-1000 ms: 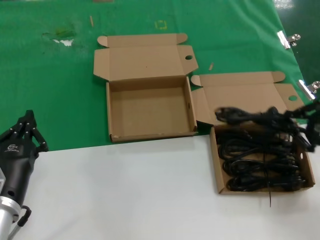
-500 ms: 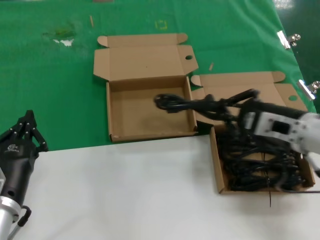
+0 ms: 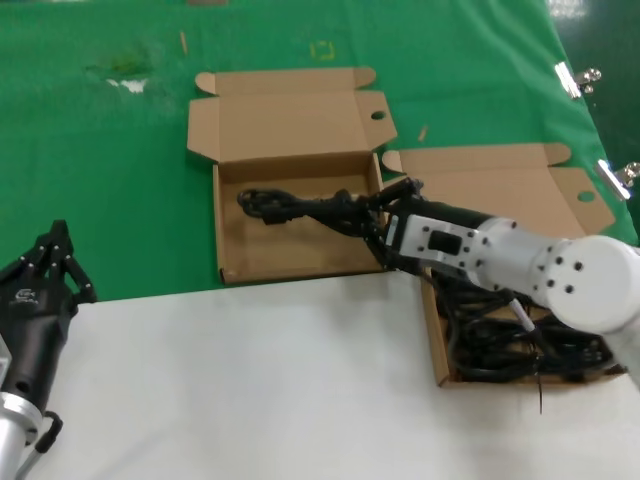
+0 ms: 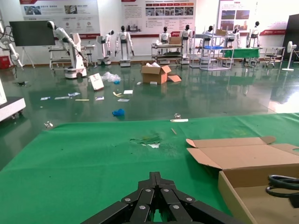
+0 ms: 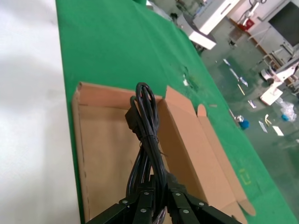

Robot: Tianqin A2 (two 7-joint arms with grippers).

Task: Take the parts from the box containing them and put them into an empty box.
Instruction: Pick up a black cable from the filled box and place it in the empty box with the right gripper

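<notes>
One of the parts, a black coiled power cord (image 3: 300,207), hangs across the empty box (image 3: 290,252), with its plug end toward that box's left wall. My right gripper (image 3: 375,222) is shut on the cord's near end, above the box's right wall. The right wrist view shows the cord (image 5: 145,126) running out from the gripper (image 5: 159,183) over the cardboard floor (image 5: 103,154). More cords (image 3: 500,345) lie in the box containing them (image 3: 432,330) on the right, partly hidden by my right arm. My left gripper (image 3: 56,232) is parked at the left, shut and empty, with its tips (image 4: 155,176) over the green mat.
Both boxes have their lids (image 3: 290,115) folded open toward the far side. A green mat (image 3: 100,180) covers the far half and a white tabletop (image 3: 250,380) the near half. Metal clips (image 3: 575,78) sit on the mat's right edge.
My right arm has swung left with the cord, from above the full box to over the empty box. The left arm has not moved.
</notes>
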